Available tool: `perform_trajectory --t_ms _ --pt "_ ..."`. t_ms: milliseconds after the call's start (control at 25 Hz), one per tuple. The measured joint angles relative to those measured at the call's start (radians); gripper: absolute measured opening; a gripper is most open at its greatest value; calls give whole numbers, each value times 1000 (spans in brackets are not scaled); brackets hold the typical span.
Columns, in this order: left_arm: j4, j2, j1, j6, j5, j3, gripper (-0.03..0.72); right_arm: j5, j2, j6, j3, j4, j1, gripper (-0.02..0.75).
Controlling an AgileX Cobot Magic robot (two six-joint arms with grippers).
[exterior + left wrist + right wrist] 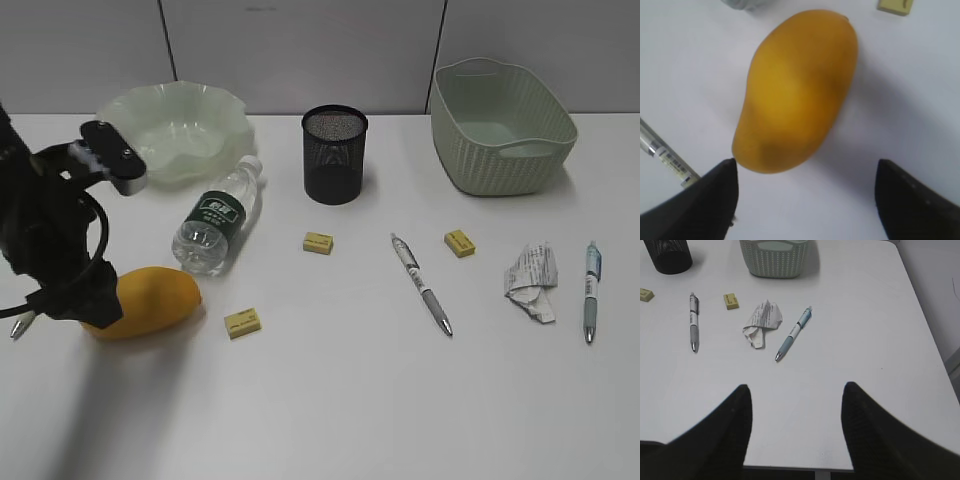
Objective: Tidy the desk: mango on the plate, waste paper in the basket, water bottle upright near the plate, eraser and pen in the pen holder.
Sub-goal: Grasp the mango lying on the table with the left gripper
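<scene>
So nearest the camera there's the left gripper point(805, 200), jaws spread wide and gripping nothing, hanging right over the mango point(143, 301) that lies on the desk point(350, 400) at front left. Three yellow erasers point(243, 322) point(318, 242) point(459, 243) are scattered mid-desk, plus two pens point(421, 284) point(591, 290) with the waste paper point(531, 281) between them. The water bottle point(218, 216) lies on its side just behind the mango. At the back stand the plate point(176, 128), the pen holder point(335, 154) and the basket point(502, 125); nothing shows in the plate or basket, can't tell through the mesh. The left wrist view catches a third pen point(665, 155) beside the mango. The right gripper point(796, 405), only in its own wrist view, hangs open and empty over bare desk
</scene>
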Motion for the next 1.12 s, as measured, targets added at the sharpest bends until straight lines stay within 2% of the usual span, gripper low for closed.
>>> perform_trajectory --t_ms 400,680,800,920,1120 --pt "35 245 -1 1 10 -141 656 0 0 0 0 0 0 458" --pt "43 332 -1 1 9 -154 655 0 0 0 0 0 0 458" --pt "43 341 -1 1 9 -154 628 0 0 0 0 0 0 458" --pt "41 341 -1 1 27 -155 559 0 0 0 0 0 0 458" --pt "13 336 -1 -2 91 -155 559 0 0 0 0 0 0 458"
